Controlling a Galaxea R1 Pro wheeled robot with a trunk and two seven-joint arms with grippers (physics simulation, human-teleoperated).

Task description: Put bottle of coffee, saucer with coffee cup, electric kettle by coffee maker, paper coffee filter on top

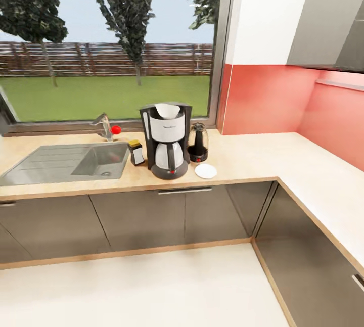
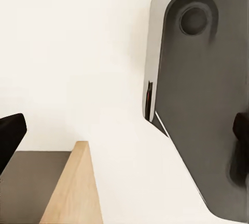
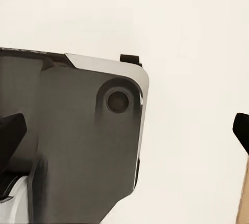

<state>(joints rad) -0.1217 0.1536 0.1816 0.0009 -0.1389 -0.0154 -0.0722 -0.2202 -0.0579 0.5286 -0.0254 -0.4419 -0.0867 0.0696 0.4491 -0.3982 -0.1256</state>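
- Head view: I face an L-shaped worktop (image 1: 253,157) under a big window (image 1: 108,39); red wall at right.
- Coffee maker (image 1: 167,140) stands upright on the worktop near its front edge, approx. centre of view.
- Filter (image 1: 168,110), white, sits in the top of the coffee maker.
- Bottle (image 1: 136,152), yellow cap, stands on the worktop just beside the maker, on the sink side.
- Kettle (image 1: 198,142), dark w/ clear body, stands just beside the maker on the other side, a bit further back.
- Saucer (image 1: 206,171), white, lies flat on the worktop in front of the kettle, near the maker's base; nothing on it.
- Sink (image 1: 63,162) w/ tap (image 1: 105,126) (red knob) lies beyond the bottle, by the window.
- Left wrist view: left gripper (image 2: 124,138) shows as two dark fingertips at opp. edges of the pic, wide apart, nothing between them; below are pale floor (image 2: 78,52), the robot's grey base (image 2: 207,104) and a wood-edged cabinet (image 2: 72,193).
- Right wrist view: right gripper (image 3: 127,135) likewise spread wide, holding nothing; grey base and pale floor beneath.
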